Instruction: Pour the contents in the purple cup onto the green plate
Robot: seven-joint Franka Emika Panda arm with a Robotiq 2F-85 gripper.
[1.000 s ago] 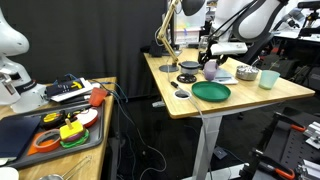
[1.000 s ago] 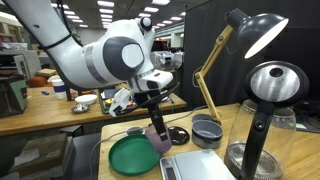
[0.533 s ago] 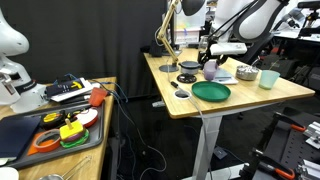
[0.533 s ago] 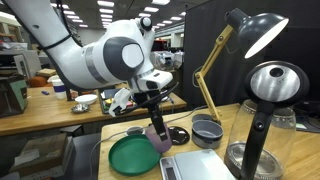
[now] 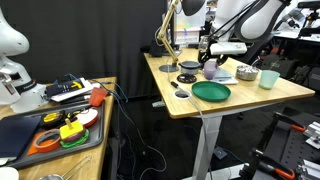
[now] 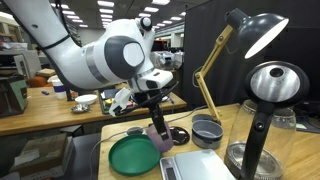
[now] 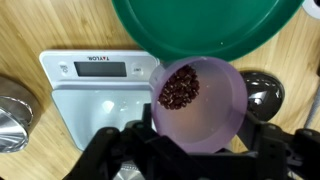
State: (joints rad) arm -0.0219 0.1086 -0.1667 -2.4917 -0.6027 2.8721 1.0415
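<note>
The jaws squeeze the purple cup (image 7: 220,112), holding it just beside the green plate (image 7: 210,25) so its red bits (image 7: 180,88) can tip onto it; the bits sit inside.

The purple cup (image 7: 215,112) — reddish-brown bits inside — tilts by the rim of the round green plate (image 7: 205,28).
</note>
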